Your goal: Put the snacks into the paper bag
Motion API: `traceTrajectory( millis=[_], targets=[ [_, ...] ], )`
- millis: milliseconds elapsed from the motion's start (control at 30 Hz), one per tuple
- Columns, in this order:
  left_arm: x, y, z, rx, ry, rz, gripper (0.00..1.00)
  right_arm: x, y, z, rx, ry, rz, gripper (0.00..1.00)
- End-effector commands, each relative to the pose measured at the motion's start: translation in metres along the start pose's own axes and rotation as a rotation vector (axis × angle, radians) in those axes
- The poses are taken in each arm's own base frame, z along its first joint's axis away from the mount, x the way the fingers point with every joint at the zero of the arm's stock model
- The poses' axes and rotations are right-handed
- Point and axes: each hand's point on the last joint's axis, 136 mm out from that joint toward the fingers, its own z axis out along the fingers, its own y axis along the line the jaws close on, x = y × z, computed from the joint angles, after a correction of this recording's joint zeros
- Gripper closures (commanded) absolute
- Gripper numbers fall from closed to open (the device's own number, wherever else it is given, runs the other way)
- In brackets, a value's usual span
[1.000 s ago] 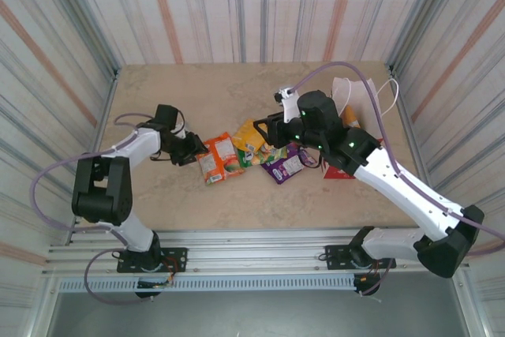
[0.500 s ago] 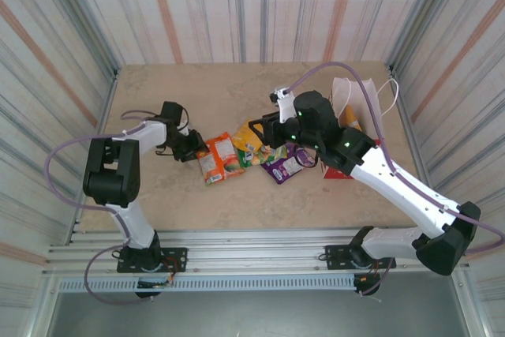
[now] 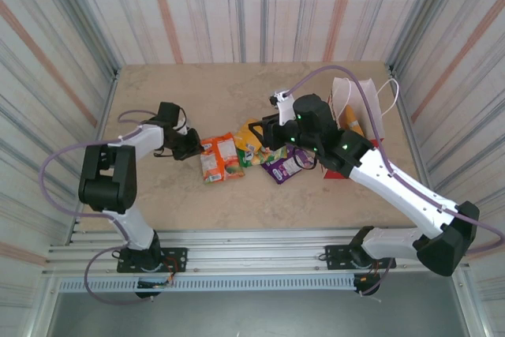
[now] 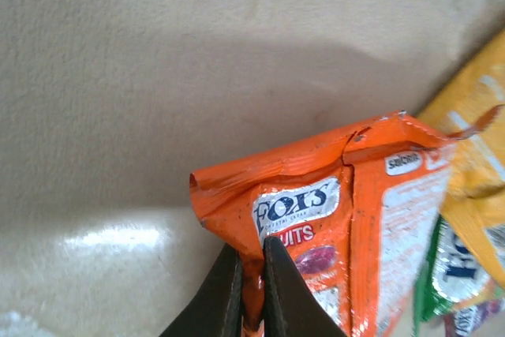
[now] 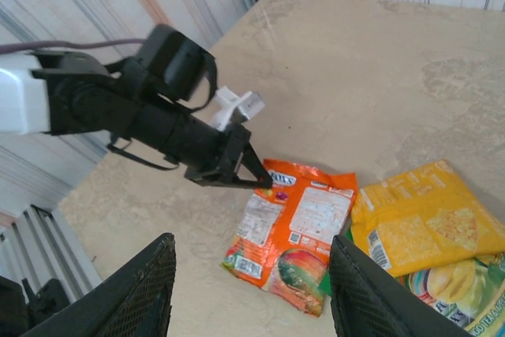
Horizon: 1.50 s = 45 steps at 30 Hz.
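— Looking from the near edge of the table (image 3: pixel 237 92), which snack comes first?

— The purple packet (image 3: pixel 284 168), right of the middle. Just left of it and a touch farther lies the orange FOX'S packet (image 3: pixel 219 157), flat, its printed back up.

— Does anything have hold of it?

— Yes. The left gripper (image 4: pixel 252 244) is pinched tight on its left-hand corner. In the left wrist view the two dark fingers (image 4: pixel 225 290) are pressed together with the crumpled orange edge caught between them. The right wrist view shows the same nip on that corner.

— And beyond the orange one?

— A packet with green edging (image 5: pixel 458 297) is tucked partly under its neighbours, and the yellow packet (image 3: pixel 248 138) lies against the orange one's right side, under its corner.

— Where is the right gripper?

— The right gripper (image 5: pixel 251 290) hangs above the yellow packet, facing left. Its jaws stand well apart and nothing sits between them.

— And the paper bag?

— The paper bag (image 3: pixel 345 92) is near the right edge, toward the far right corner, behind the right arm. Its white mouth is open and its cord handles (image 3: pixel 387 92) fall to the right. Something orange shows inside; I cannot tell what.
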Motion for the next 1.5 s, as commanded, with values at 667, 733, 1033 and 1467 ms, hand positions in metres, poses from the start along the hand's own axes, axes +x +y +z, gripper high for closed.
traceTrajectory(
  millis=[667,733,1033,1467],
  targets=[
    [0.047,-0.192,-0.228,0.695,-0.277,0.555,1.0,0.008,-0.009,-0.006,-0.15,-0.118,-0.05,0.36],
    [0.057,-0.208,-0.242,0.754,-0.276,0.614,1.0,0.005,-0.013,-0.007,-0.157,-0.151,-0.04,0.35],
    [0.089,-0.256,-0.284,0.952,-0.265,0.812,1.0,-0.014,-0.008,-0.009,-0.209,-0.24,-0.049,0.32],
    [0.089,-0.275,-0.278,0.969,-0.278,0.854,1.0,-0.025,0.019,-0.046,-0.446,-0.356,-0.106,0.49]
  ],
)
